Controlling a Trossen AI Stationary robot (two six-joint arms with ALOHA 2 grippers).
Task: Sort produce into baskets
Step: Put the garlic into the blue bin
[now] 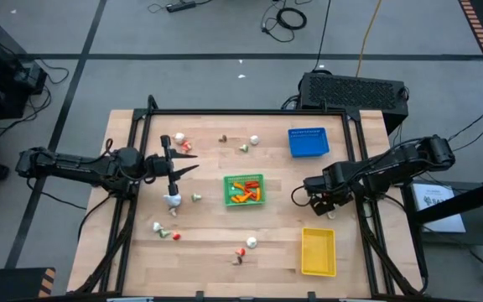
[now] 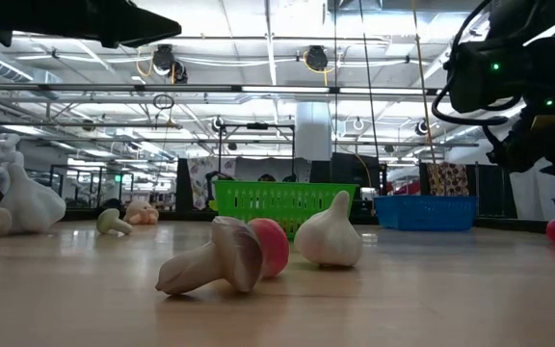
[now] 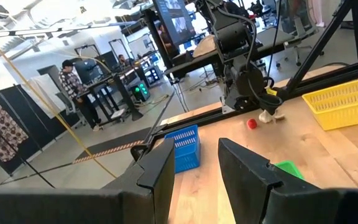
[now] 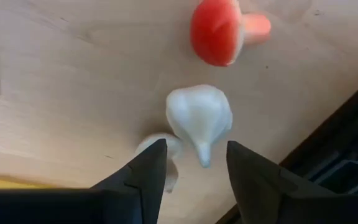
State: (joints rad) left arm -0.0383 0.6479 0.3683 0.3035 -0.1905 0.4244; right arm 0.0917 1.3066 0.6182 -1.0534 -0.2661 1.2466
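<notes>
My right gripper [image 4: 191,163] is open and points down at the table near the yellow basket [image 1: 318,252]. Its fingers stand just above a white garlic piece [image 4: 199,118], apart from it. A red mushroom piece [image 4: 219,31] and a pale mushroom [image 4: 166,149] lie beside it. My left gripper [image 3: 194,163] is open and empty, held level above the table's left part [image 1: 183,169], pointing toward the right edge. The green basket [image 1: 244,190] at the centre holds orange and red pieces. The blue basket [image 1: 309,141] stands at the far right.
Loose pieces lie scattered: a big white piece [image 1: 172,200] under my left gripper, several at the far left [image 1: 179,141], three at the far middle [image 1: 248,143], a garlic, red piece and brown mushroom near the front [image 2: 258,253]. A black frame rims the table [image 1: 250,111].
</notes>
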